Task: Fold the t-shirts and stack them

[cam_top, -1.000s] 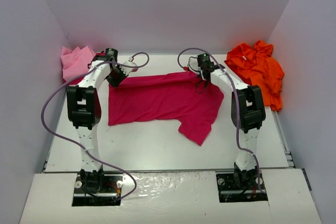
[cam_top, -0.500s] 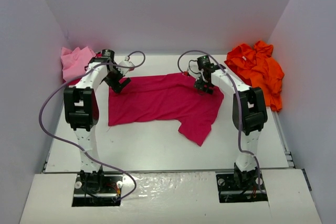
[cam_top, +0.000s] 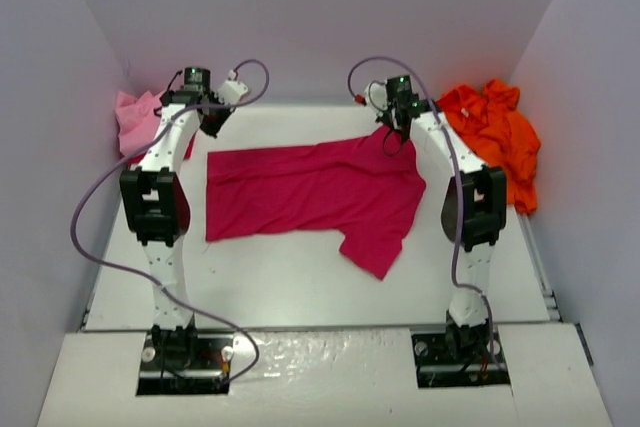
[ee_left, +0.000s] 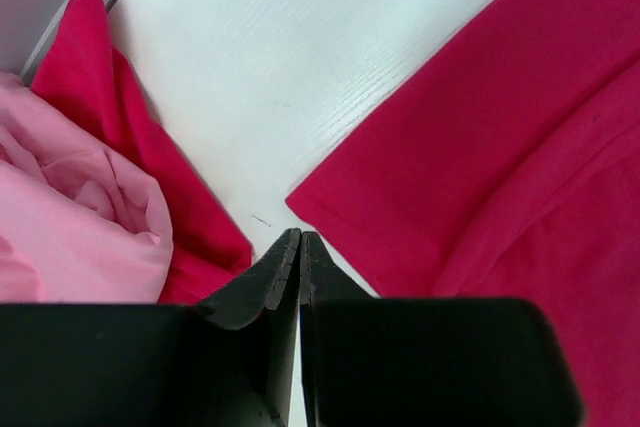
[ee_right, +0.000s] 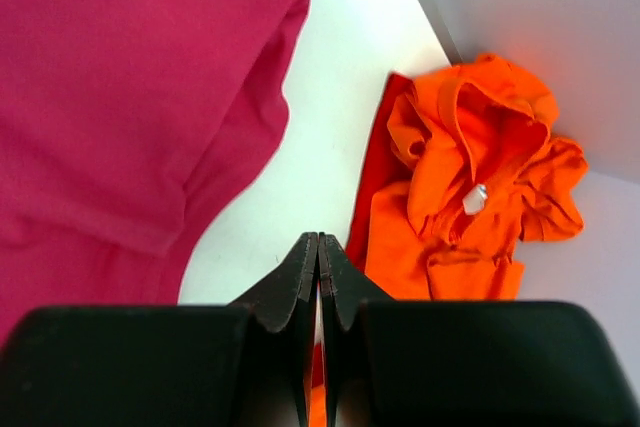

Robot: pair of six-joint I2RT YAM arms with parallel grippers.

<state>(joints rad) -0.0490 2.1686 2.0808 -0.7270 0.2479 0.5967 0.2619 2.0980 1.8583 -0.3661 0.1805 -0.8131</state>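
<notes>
The crimson-magenta t-shirt lies spread flat mid-table, one sleeve trailing to the front right. It shows in the left wrist view and the right wrist view. The light pink t-shirt is crumpled at the back left, with another crimson cloth beside it. The bright orange t-shirt is heaped at the back right. My left gripper is shut and empty above bare table by the shirt's far left corner. My right gripper is shut and empty above bare table between crimson and orange.
The white table is boxed in by pale walls on the left, back and right. The arms' grey cables loop above the far corners.
Both grippers have lifted off the crimson shirt's far edge and moved back and outward. The shirt stays lying flat on the table.
</notes>
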